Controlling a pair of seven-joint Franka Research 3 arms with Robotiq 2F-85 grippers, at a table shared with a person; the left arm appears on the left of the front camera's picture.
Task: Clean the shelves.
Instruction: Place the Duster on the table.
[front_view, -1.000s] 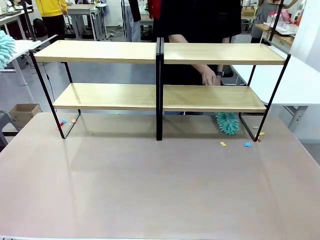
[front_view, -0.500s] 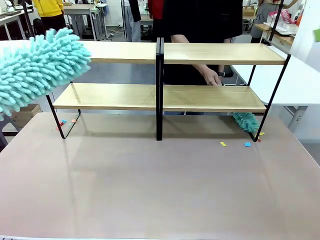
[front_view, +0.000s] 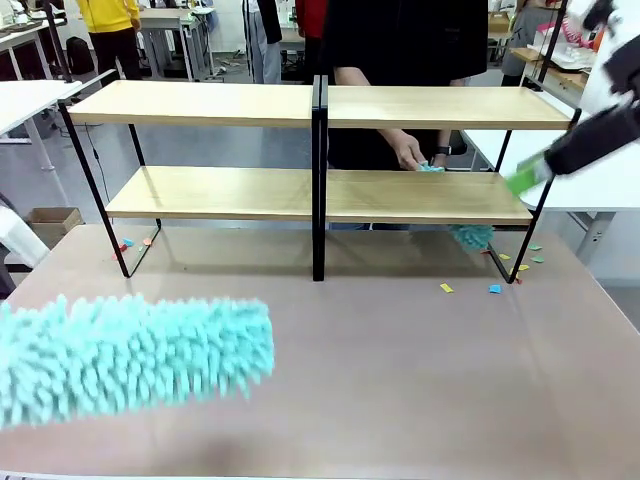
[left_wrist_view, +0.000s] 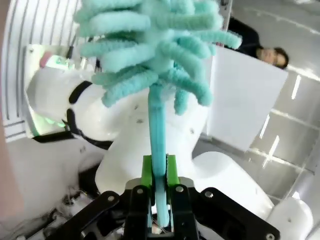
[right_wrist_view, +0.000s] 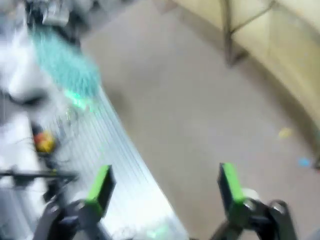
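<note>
Where it hung beside the two-tier light wood shelves (front_view: 320, 190), the left gripper (left_wrist_view: 159, 200)-clamped fluffy turquoise duster (front_view: 125, 355) now sweeps low, while the right gripper (right_wrist_view: 162, 192) enters spread apart.

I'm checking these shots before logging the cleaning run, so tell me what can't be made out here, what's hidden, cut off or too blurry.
- Front view: the large duster is motion-blurred and cut off at the left edge.
- Front view: the right gripper is a blur at the right end of the shelves.
- Front view: the small duster is partly hidden under the lower board.
- Right wrist view: the whole picture is smeared, so the paper scraps lack detail.
</note>
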